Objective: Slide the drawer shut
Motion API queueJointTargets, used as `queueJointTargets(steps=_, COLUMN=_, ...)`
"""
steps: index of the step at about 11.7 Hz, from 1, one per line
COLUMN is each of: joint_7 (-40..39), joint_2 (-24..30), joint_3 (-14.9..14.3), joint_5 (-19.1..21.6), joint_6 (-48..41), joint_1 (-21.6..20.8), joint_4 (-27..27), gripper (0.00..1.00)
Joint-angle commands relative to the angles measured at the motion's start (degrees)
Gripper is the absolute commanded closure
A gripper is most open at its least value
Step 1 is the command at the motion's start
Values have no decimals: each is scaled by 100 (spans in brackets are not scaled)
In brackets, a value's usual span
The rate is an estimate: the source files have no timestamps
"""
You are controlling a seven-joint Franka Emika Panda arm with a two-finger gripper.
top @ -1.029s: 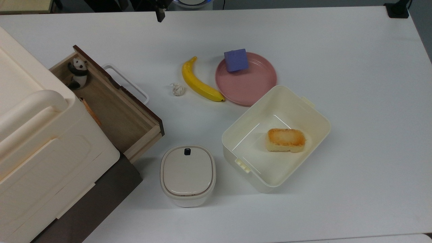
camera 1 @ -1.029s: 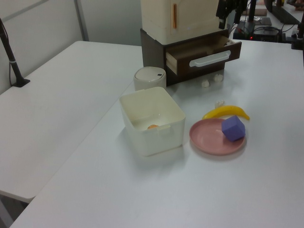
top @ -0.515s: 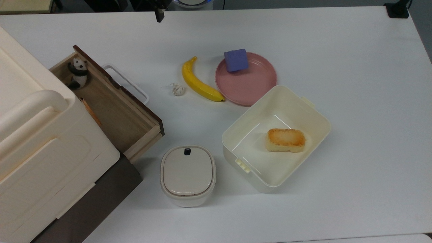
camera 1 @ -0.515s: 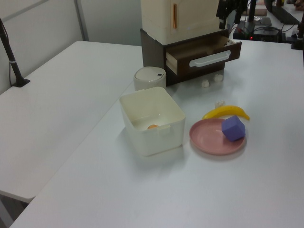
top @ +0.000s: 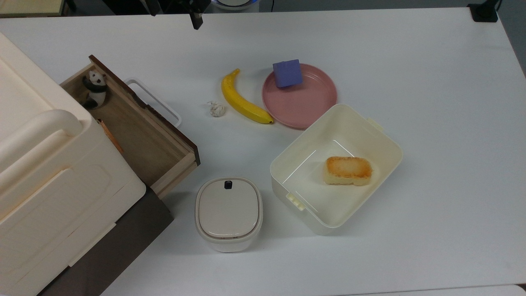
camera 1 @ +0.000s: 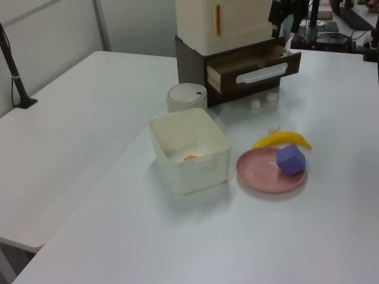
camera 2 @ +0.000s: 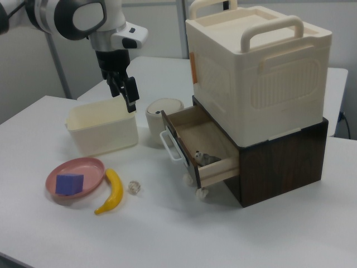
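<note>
No readable text, labels, brands or numbers anywhere: none on the cabinet (camera 2: pixel 262 84), the lidded container (top: pixel 228 213), or the plastic box (top: pixel 386 142); perhaps fine print too small to resolve.

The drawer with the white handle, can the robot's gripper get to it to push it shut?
Probably yes. The drawer stands open, its white handle facing bare table. The gripper hangs above the table, apart from it, and nothing lies between them; the banana lies off to one side.

Banana (top: pixel 243 100) beside plate (top: pixel 306 111); perhaps paper wad (top: pixel 215 109).
</note>
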State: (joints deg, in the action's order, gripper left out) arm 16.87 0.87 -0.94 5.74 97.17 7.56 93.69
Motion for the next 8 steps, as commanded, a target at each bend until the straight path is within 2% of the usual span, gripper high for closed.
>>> queueJointTargets(steps=1, joint_7=62, joint_2=54, joint_3=42, joint_5=129, joint_6=-119, joint_1=131, joint_4=158, gripper=0)
queueJointTargets(steps=2, joint_7=80, joint_2=89, joint_3=16, joint_5=129, joint_6=-467, joint_1=236, joint_4=176, gripper=0)
queueJointTargets(steps=4, joint_7=27, joint_2=80, joint_3=-186, joint_5=155, joint_6=-1120, joint_1=343, joint_4=149, gripper=12)
queueJointTargets(steps=6, joint_7=53, joint_2=28, joint_3=-231, joint_5=199, joint_6=-1227, joint_1=334, joint_4=254, gripper=63)
queueJointTargets(steps=7, joint_7=106, joint_2=1, joint_3=-231, joint_5=208, joint_6=-1096, joint_1=334, joint_4=403, gripper=100)
queueJointTargets(steps=8, joint_7=167, joint_2=-86, joint_3=-222, joint_5=199, joint_6=-817, joint_1=325, joint_4=500, gripper=100)
